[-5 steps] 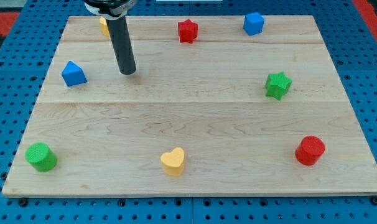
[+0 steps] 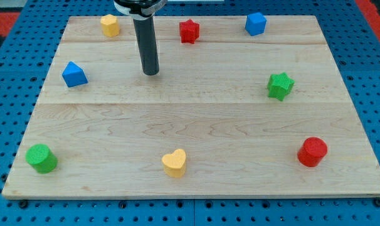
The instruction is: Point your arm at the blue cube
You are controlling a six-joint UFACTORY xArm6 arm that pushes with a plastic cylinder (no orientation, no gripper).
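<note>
The blue cube (image 2: pixel 256 23) sits near the view's top edge of the wooden board (image 2: pixel 196 119), right of centre. My tip (image 2: pixel 151 71) rests on the board in the upper left-centre, well to the left of and below the blue cube. It stands between the blue triangular block (image 2: pixel 74 75) on its left and the red star (image 2: pixel 189 31) up to its right, touching no block.
A yellow block (image 2: pixel 110 25) lies at the top left. A green star (image 2: pixel 280 86) is at the right, a red cylinder (image 2: pixel 312 151) at the lower right, a yellow heart (image 2: pixel 175 162) at the bottom centre, a green cylinder (image 2: pixel 41 157) at the lower left.
My tip has slid to the view's right by a short way, uncovering the yellow block at the top left. No block has moved.
</note>
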